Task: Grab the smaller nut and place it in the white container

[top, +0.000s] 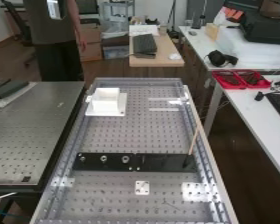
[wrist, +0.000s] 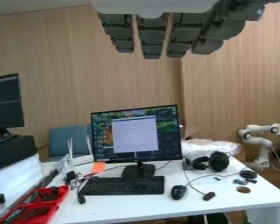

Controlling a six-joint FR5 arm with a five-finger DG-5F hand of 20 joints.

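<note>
Fingers [wrist: 151,37] straight, released; smaller nut [top: 82,158] (beside larger nut [top: 104,158]) on black bar [top: 165,162]; white container [top: 106,105] beyond.

The hand [wrist: 151,35] is dark grey and blocky — blunt tips, angular edges — adjoining a smooth, pale casing [wrist: 154,5].

High view: set above the bench [top: 111,137]'s near end, aimed down its length at a slant; bench close, room beyond. Wrist view: near level, facing a desk [wrist: 197,201] and monitor [wrist: 137,132], wall [wrist: 57,60] behind. Overlap: red trays [wrist: 48,205], keyboard [wrist: 124,185], part of desk.
</note>
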